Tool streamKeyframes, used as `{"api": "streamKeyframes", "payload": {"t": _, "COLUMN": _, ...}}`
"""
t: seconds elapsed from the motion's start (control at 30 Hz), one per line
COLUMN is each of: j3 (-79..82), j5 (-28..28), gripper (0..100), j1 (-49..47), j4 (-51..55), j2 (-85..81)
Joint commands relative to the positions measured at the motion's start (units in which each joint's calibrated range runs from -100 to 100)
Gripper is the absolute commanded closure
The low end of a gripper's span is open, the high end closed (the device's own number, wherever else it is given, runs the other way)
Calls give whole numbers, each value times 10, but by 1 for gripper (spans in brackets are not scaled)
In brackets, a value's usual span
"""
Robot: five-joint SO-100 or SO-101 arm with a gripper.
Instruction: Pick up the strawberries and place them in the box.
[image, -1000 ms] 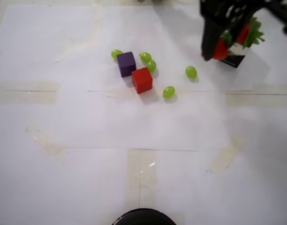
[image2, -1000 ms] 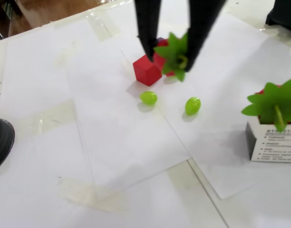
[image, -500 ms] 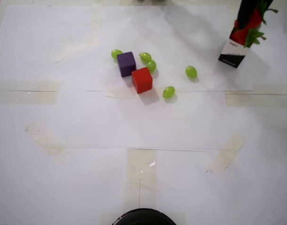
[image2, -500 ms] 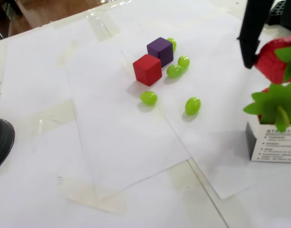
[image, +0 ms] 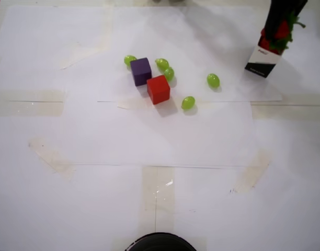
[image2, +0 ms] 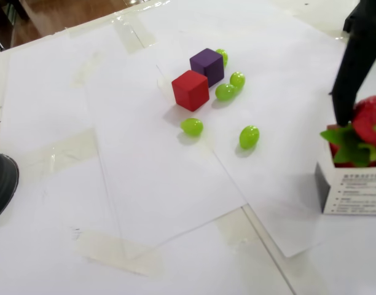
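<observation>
White taped paper sheets [image2: 157, 184] over table, wood floor [image2: 59, 12] beyond, end effector [image2: 360, 117] seemingly grasping strawberry [image2: 369, 120] above box [image2: 351, 190]

My gripper [image2: 367, 120] is pressing a strawberry [image2: 371, 118] down onto the leafy one in the box [image2: 351, 187] at the right edge. The red cube [image2: 190, 90], purple cube [image2: 207, 66] and grapes [image2: 249, 136] are sitting close together.
</observation>
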Motion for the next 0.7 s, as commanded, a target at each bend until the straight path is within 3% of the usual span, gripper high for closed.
{"api": "streamKeyframes", "payload": {"t": 0.0, "j3": 18, "j5": -5, "gripper": 83, "j1": -4, "j4": -24, "j2": -43}}
{"api": "streamKeyframes", "payload": {"t": 0.27, "j3": -65, "j5": -11, "gripper": 73, "j1": 0, "j4": 81, "j2": -65}}
{"api": "streamKeyframes", "payload": {"t": 0.5, "j3": -206, "j5": -12, "gripper": 72, "j1": 12, "j4": 190, "j2": -75}}
{"api": "streamKeyframes", "payload": {"t": 0.67, "j3": -156, "j5": -12, "gripper": 73, "j1": 38, "j4": 184, "j2": -130}}
